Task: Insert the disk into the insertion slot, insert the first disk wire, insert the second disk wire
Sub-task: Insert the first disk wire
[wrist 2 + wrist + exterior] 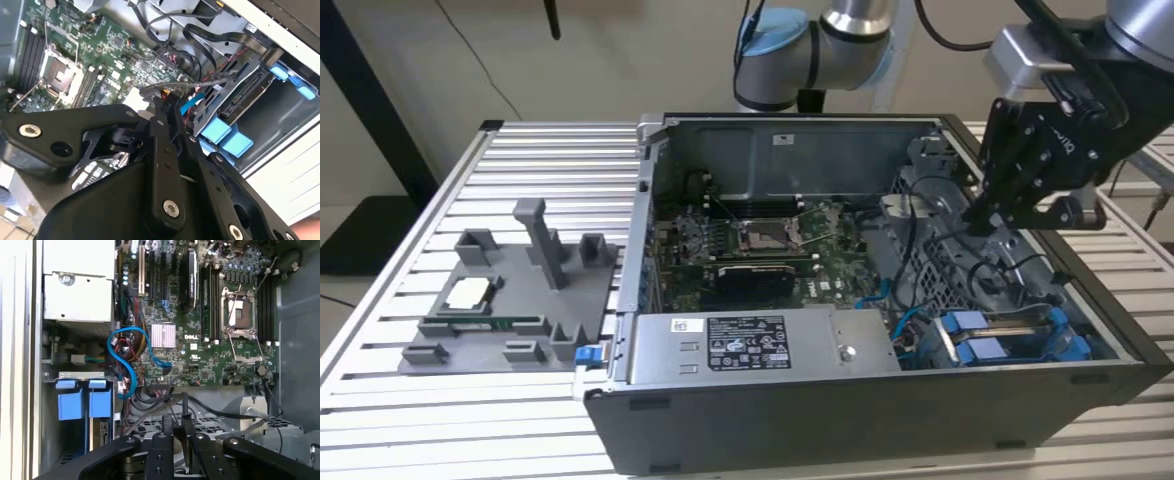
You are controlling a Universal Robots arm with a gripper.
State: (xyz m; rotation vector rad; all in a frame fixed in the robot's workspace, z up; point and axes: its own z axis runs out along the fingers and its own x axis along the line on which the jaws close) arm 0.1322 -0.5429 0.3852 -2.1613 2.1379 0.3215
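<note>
First wrist view: tool (178,422) tight on a dark wire (184,402), disk (80,405) apart beyond blue cable (109,347).

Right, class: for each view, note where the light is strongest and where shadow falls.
Exterior view: the slatted table is evenly bright, the case's near wall dark. First wrist view: the metal box is lit brightest, the grey panel shaded. Second wrist view: the gripper looms dark against the lit circuit board.

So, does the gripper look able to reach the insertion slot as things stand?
Probably yes: the case is open on top, and the gripper hangs above it, near the insertion slot. Loose dark cables lying around it might snag.
</note>
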